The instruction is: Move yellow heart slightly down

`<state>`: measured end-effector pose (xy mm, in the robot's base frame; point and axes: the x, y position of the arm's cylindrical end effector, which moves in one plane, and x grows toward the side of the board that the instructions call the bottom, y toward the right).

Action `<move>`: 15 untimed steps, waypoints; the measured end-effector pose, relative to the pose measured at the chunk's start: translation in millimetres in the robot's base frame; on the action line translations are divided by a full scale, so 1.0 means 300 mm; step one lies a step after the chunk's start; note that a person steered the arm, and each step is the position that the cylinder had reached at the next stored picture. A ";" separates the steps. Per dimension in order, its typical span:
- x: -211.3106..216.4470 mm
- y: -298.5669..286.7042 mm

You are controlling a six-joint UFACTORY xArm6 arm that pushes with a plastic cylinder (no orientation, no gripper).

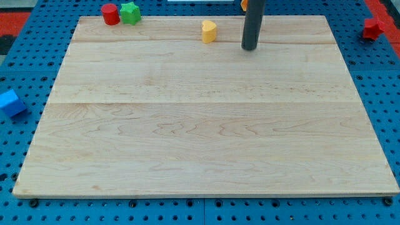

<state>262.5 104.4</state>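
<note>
Tip, holding nothing, is parked at three o'clock of the yellow heart, untouched, needing a twelve o'clock approach.

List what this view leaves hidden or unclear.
- Rod above my tip: cut off by the view's top edge.
- Orange object behind the rod: mostly hidden, shape unknown.
- Red block at the view's right, off the board: too small for shape.
- Yellow heart: fully visible.
</note>
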 end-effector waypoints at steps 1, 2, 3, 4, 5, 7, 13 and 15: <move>0.024 -0.119; 0.305 -0.356; 0.283 -0.580; 0.135 -0.611; -0.083 -0.642; 0.749 -0.557; 0.361 -0.476; -0.070 -0.113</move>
<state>241.5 70.5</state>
